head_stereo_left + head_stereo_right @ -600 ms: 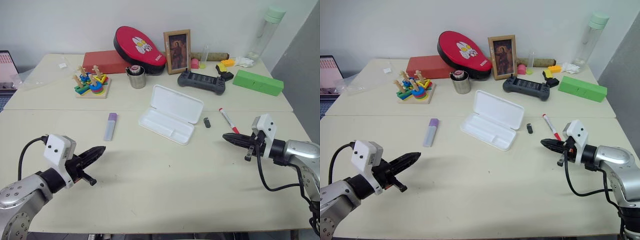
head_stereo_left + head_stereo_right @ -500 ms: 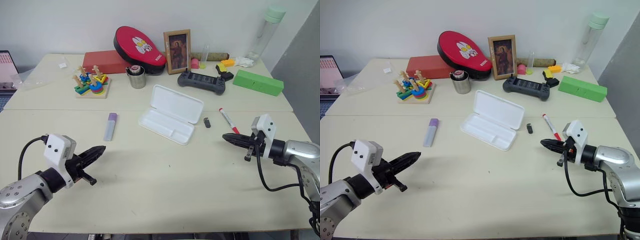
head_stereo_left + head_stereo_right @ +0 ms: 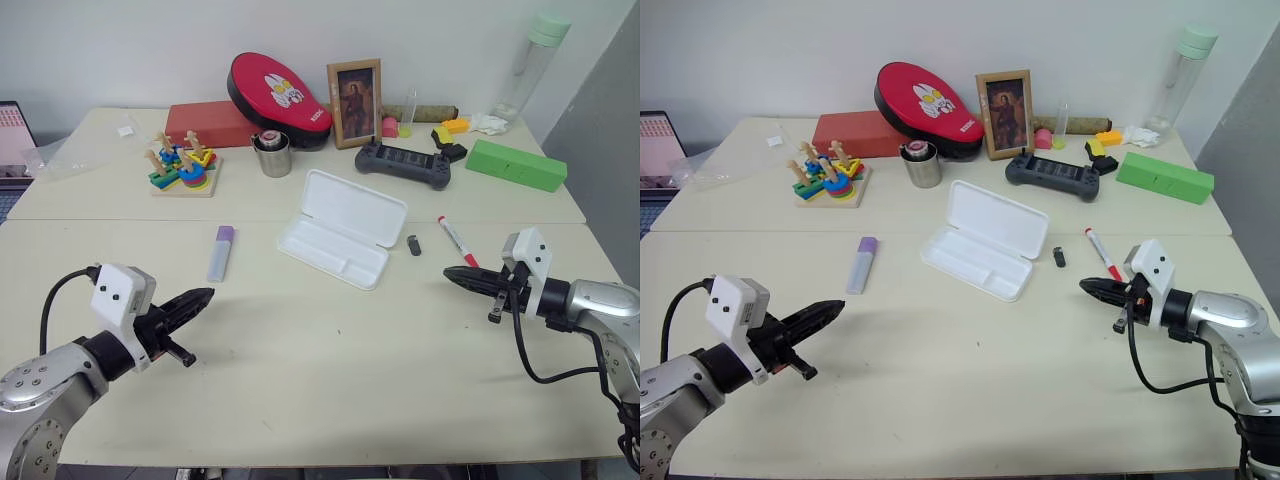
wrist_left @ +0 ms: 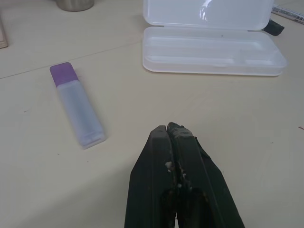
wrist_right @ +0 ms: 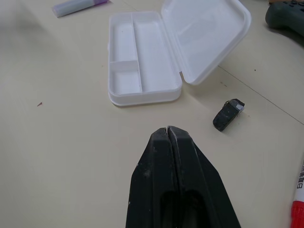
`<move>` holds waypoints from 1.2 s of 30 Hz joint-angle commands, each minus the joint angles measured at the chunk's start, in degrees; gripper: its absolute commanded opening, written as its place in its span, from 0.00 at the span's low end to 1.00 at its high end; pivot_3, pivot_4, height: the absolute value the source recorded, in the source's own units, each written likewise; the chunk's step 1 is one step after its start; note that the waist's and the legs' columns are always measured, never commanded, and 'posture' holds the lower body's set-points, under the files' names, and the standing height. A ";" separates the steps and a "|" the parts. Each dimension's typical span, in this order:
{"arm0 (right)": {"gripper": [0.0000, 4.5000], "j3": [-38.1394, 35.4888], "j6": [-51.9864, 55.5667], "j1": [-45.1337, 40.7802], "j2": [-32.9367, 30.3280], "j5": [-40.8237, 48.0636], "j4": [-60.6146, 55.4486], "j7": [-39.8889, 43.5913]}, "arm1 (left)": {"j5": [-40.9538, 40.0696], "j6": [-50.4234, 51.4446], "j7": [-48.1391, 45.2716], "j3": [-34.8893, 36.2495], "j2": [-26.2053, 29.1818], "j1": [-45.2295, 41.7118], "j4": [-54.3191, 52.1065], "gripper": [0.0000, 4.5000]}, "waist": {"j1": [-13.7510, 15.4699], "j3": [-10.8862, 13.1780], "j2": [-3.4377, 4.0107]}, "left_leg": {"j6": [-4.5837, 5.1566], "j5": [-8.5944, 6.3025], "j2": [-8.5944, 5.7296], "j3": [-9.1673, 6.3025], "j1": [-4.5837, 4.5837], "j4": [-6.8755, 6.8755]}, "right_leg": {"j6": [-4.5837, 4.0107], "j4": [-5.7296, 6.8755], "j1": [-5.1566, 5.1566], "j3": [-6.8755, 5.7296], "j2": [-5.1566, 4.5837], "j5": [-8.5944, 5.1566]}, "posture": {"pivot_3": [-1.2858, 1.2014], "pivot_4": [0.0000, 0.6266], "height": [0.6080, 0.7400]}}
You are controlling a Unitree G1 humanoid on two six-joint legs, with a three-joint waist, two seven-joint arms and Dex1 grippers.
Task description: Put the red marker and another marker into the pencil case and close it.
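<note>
The white pencil case (image 3: 340,228) lies open and empty at the table's middle, lid propped toward the back. The slim red marker (image 3: 456,240) lies to its right, red cap nearest me. The short purple-capped marker (image 3: 220,252) lies to the case's left. My left gripper (image 3: 203,297) hovers shut and empty at the near left, well short of the purple marker (image 4: 76,103). My right gripper (image 3: 452,273) hangs shut and empty just in front of the red marker's cap (image 5: 298,211), pointing toward the case (image 5: 142,61).
A small black object (image 3: 414,244) lies between the case and the red marker. Along the back stand a wooden stacking toy (image 3: 184,166), a metal cup (image 3: 272,154), a red pad (image 3: 278,97), a picture frame (image 3: 354,102), a black controller (image 3: 404,162) and a green box (image 3: 515,164).
</note>
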 commanded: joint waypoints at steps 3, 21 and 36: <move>0.00 -0.62 -0.85 -0.34 -0.27 0.45 -1.73 -0.06 | -0.07 -0.46 -0.27 0.03 0.86 -0.61 -1.39 0.01 | 0.00 0.00 0.00 | 0.00 0.00 0.00 0.00 0.00 0.00 | 0.00 0.00 0.00 0.00 0.00 0.00 | 0.52 0.24 1.00; 0.00 1.32 2.09 -2.39 -0.97 1.26 -3.20 0.65 | -5.25 4.16 -2.84 3.83 4.60 -2.32 -0.16 0.01 | -0.03 0.00 0.00 | 0.00 0.00 0.00 0.00 0.00 0.00 | 0.00 0.01 -0.01 0.00 0.00 0.00 | 0.52 0.24 1.00; 0.35 12.60 0.78 -11.00 1.81 -0.36 -3.77 4.01 | -5.37 4.41 -5.38 5.24 8.60 -3.94 0.00 0.00 | -0.02 0.00 0.00 | 0.00 0.00 0.00 -0.01 0.00 -0.02 | 0.00 0.00 -0.03 -0.01 0.00 0.00 | 0.52 0.24 1.00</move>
